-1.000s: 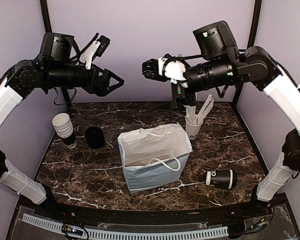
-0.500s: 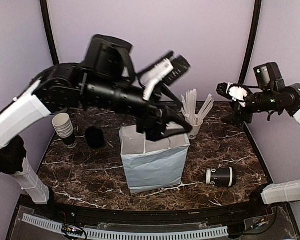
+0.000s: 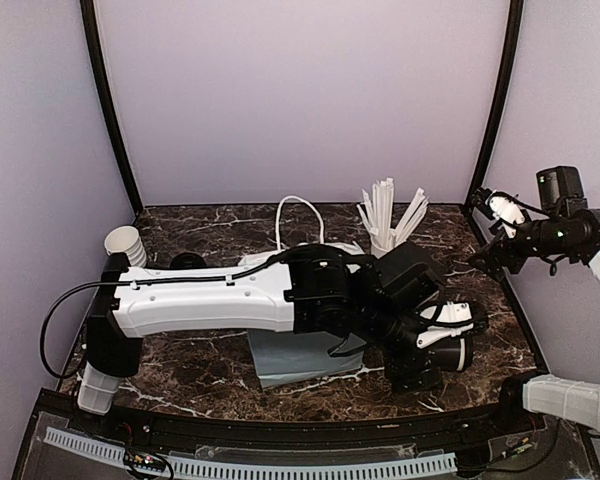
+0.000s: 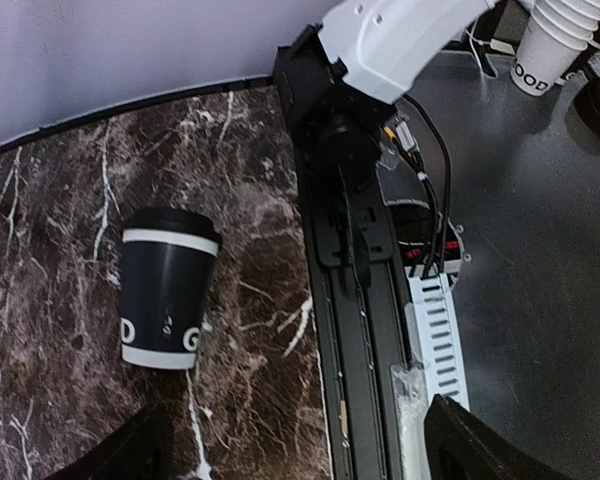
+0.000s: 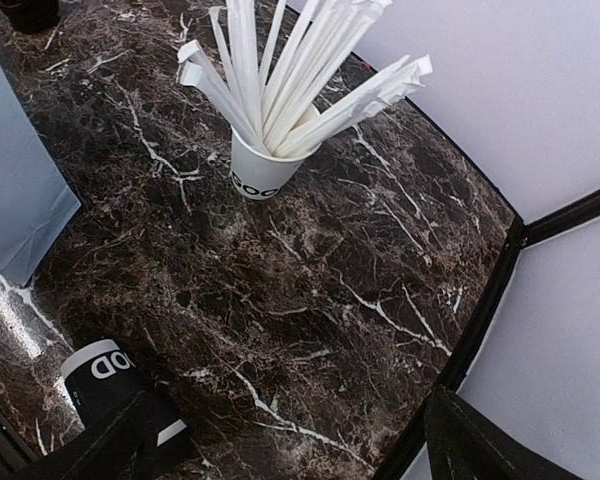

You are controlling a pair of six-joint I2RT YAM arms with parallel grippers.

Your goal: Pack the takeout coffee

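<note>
The takeout coffee [image 3: 448,352], a dark cup with a black lid, lies on its side at the front right of the table. It shows whole in the left wrist view [image 4: 168,290] and at the bottom left of the right wrist view [image 5: 108,382]. My left arm reaches across the table above the bag. My left gripper [image 3: 412,372] is open and empty still some way from the cup, its fingers [image 4: 130,450] wide apart and not touching it. My right gripper [image 3: 482,255] is open and empty, held high at the right edge of the table.
The white paper bag [image 3: 300,360] stands mid-table, mostly hidden under my left arm, with one handle up. A white cup of sticks [image 3: 385,225] stands behind it, also in the right wrist view [image 5: 265,165]. Stacked white cups [image 3: 125,243] and black lids [image 3: 187,262] stand far left. The table's front edge [image 4: 355,330] is close to the coffee.
My left arm has swung from high on the left, across over the bag, down toward the coffee cup at front right. My right arm has drawn back to the right wall.
</note>
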